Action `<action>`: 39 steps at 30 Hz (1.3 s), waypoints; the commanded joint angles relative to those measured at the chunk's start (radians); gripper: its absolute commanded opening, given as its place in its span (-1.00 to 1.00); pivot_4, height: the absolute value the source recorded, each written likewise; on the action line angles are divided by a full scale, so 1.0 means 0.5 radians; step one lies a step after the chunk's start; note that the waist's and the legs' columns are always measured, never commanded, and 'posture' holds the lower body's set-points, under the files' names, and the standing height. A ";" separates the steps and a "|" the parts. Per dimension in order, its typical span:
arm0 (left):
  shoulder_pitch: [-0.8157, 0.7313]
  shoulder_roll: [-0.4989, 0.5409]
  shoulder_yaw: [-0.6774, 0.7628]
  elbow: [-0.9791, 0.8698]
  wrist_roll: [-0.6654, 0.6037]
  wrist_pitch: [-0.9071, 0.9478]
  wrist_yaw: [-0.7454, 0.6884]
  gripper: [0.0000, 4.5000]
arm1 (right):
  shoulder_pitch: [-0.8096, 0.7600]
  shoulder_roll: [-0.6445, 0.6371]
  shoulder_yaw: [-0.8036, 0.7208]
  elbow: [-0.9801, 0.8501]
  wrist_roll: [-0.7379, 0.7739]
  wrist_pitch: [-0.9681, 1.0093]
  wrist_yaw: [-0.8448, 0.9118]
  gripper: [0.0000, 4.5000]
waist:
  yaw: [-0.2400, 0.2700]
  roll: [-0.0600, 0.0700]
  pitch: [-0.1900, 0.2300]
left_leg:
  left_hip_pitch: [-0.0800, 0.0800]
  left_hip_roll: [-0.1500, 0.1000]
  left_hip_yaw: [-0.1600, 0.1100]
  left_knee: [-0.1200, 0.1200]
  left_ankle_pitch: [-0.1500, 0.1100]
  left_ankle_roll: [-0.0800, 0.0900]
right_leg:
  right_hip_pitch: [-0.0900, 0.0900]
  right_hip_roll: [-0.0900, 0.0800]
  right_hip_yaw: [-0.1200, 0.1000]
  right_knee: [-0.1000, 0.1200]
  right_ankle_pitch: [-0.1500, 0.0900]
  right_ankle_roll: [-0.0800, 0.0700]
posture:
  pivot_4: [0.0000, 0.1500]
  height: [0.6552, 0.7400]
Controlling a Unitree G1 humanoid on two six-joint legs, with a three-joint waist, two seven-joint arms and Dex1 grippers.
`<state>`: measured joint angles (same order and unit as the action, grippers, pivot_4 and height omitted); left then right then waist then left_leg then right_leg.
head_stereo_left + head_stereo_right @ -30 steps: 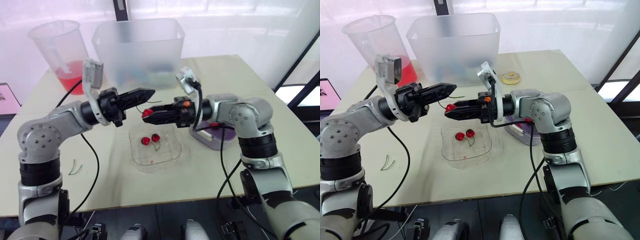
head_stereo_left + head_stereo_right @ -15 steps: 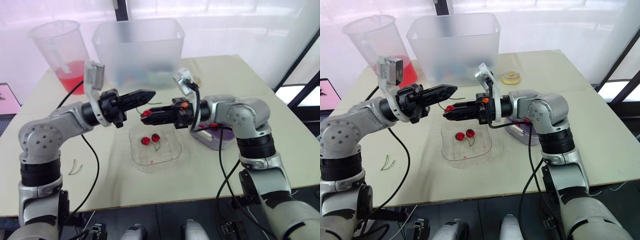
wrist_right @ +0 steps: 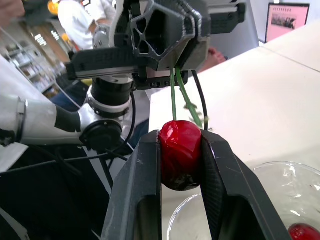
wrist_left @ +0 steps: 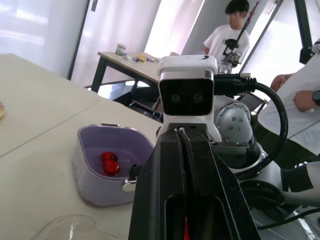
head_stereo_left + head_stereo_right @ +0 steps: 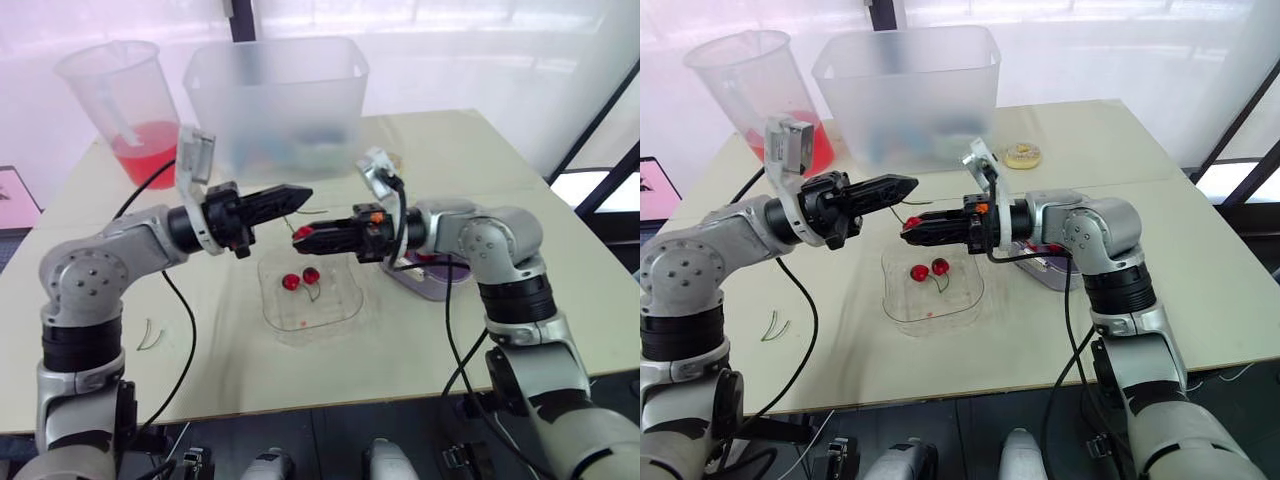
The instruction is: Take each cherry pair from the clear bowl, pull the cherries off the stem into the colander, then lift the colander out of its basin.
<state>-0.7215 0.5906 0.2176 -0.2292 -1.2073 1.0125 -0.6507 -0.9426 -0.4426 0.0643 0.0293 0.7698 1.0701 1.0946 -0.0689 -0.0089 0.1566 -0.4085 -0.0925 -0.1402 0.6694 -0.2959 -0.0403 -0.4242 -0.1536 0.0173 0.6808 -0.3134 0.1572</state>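
Above the clear bowl (image 5: 342,306), my left gripper (image 5: 300,191) pinches the stem (image 3: 173,95) and my right gripper (image 5: 299,234) clamps a cherry (image 3: 180,150). I should pull steadily apart, then drop it beside the bowl, into the purple colander (image 4: 95,185).

You're in a robotics lab or shared workroom here, not a kitchen. White drapes (image 5: 480,60) hang behind your desk (image 5: 420,340), and black poles (image 5: 603,110) slant past its right corner. Look across the room: a person in a white T-shirt (image 4: 231,37) is near a second table (image 4: 115,59) dotted with small odds and ends. Closer in there's another person's arm (image 4: 302,100), with a watch on the wrist. Off to your left you've got a pink screen (image 3: 287,17) and blurred shelving (image 3: 25,55). Black cable (image 5: 183,310) trails over the desk.
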 commanded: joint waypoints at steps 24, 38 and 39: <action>0.075 0.100 0.139 -0.055 -0.011 -0.123 -0.004 -1.00 | -0.337 -0.808 0.320 1.053 -1.040 -1.052 0.425 -0.76 | -0.005 0.000 0.000 | 0.000 0.001 0.004 -0.002 0.000 0.000 | 0.000 0.001 0.000 -0.002 0.000 0.000 | 1.00 1.00; 0.172 0.122 0.160 -0.162 -0.024 -0.137 0.048 -1.00 | -0.484 -0.566 0.356 1.752 -1.488 -1.643 0.254 0.99 | -0.001 0.000 0.000 | 0.000 0.001 0.005 -0.002 0.000 0.000 | -0.002 0.001 0.001 -0.003 0.000 0.000 | 1.00 1.00; 0.174 0.128 0.163 -0.160 -0.023 -0.136 0.044 -1.00 | -0.499 -0.568 0.344 1.758 -1.489 -1.642 0.274 0.99 | -0.001 0.000 0.000 | 0.000 0.001 0.005 -0.002 0.000 0.000 | -0.002 0.001 0.001 -0.003 0.000 0.000 | 1.00 1.00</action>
<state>-0.6285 0.6348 0.2640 -0.2815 -1.2095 0.9648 -0.6256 -1.1525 -0.7207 0.2649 0.9109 0.0296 0.2673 1.2216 -0.0697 -0.0089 0.1567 -0.4085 -0.0922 -0.1375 0.6684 -0.2959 -0.0403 -0.4250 -0.1534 0.0177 0.6795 -0.3134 0.1572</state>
